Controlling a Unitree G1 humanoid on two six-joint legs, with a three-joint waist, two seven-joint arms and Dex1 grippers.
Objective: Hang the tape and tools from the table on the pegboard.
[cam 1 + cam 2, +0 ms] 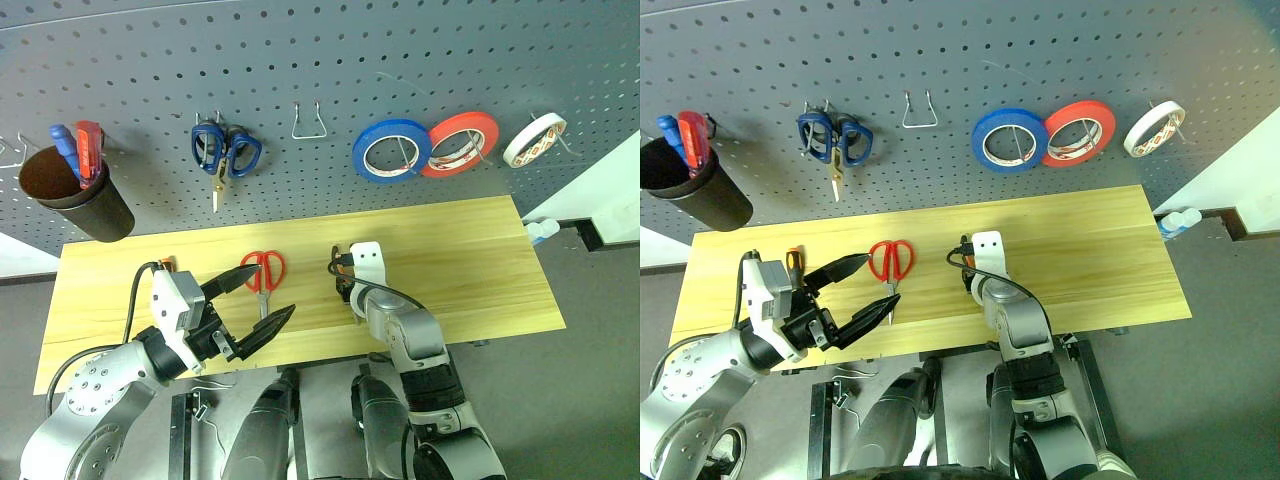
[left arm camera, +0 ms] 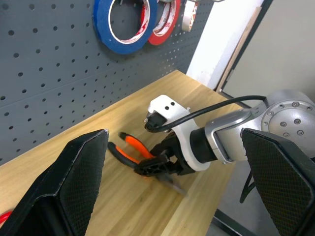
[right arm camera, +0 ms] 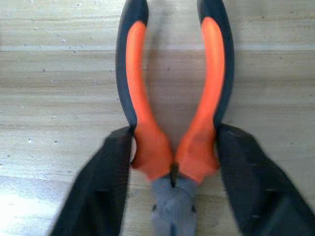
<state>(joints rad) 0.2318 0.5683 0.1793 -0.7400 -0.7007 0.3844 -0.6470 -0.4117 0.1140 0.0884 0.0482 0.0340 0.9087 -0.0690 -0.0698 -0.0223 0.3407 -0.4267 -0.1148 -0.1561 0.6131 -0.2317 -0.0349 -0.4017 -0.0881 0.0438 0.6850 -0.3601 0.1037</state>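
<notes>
the long-nose pliers (image 3: 172, 132) lie flat on the tabletop (image 1: 470, 260), near its middle, nose toward the robot and the orange-and-black handles spreading away toward the pegboard (image 1: 330, 60). the right gripper (image 3: 172, 162) is down over them: its two black fingers (image 3: 106, 187) sit one on each side of the handle roots just above the pivot, touching or very nearly touching the orange grips. whether a firm hold is made cannot be told. the left gripper (image 1: 255, 310) hangs above the near left part of the tabletop with its fingers spread wide, holding nothing.

handling, as a judgement: the pliers are rigid steel and fairly heavy for their size, with most of the weight near the pivot. the rubbery grips should give good friction. a hold close to the pivot keeps the tool from swinging and leaves the handle loop free for a hook.

the red-handled scissors (image 1: 263, 272) lie on the tabletop left of the pliers. the whitish tape (image 1: 534, 139) already hangs on the pegboard at far right.
</notes>
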